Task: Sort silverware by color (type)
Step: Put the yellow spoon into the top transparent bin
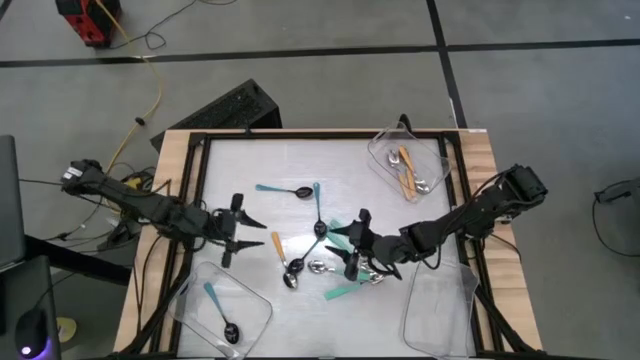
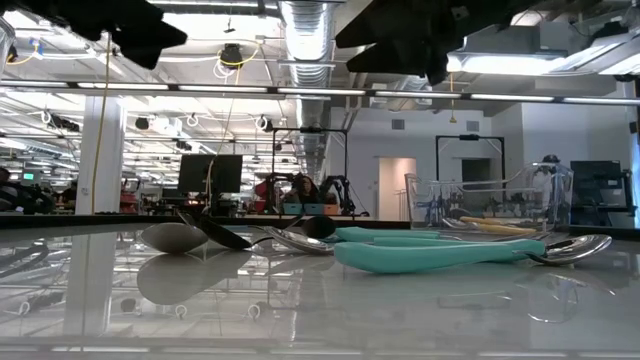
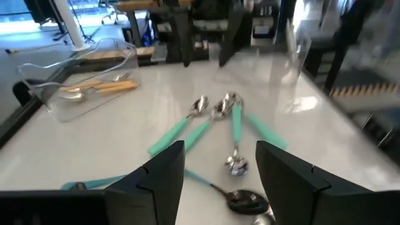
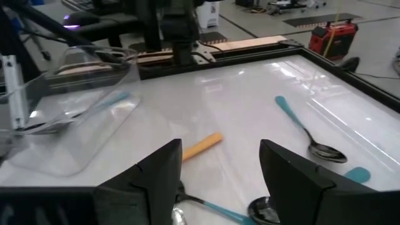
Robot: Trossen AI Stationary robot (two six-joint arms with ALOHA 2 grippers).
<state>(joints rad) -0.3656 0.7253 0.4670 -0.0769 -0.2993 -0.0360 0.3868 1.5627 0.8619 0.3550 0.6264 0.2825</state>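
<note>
Loose silverware lies at the table's middle. There is an orange-handled spoon [image 1: 283, 262], three blue-handled ones [image 1: 285, 189] [image 1: 318, 212], and teal-handled spoons [image 3: 232, 119] [image 1: 345, 289] fanned out with their bowls together. My left gripper [image 1: 255, 235] [image 3: 219, 169] hovers open left of the pile, pointing toward it. My right gripper [image 1: 338, 242] [image 4: 220, 169] hovers open over the pile's right part, pointing left. The orange handle [image 4: 201, 146] shows just beyond its fingers. Neither gripper has anything between its fingers.
A clear tray [image 1: 385, 150] at the far right holds orange-handled spoons [image 1: 406, 170]. Another clear tray [image 1: 190, 295] at the near left holds one blue spoon [image 1: 218, 310]. A third clear tray [image 1: 438, 312] lies at the near right. A black frame [image 1: 200, 150] borders the white surface.
</note>
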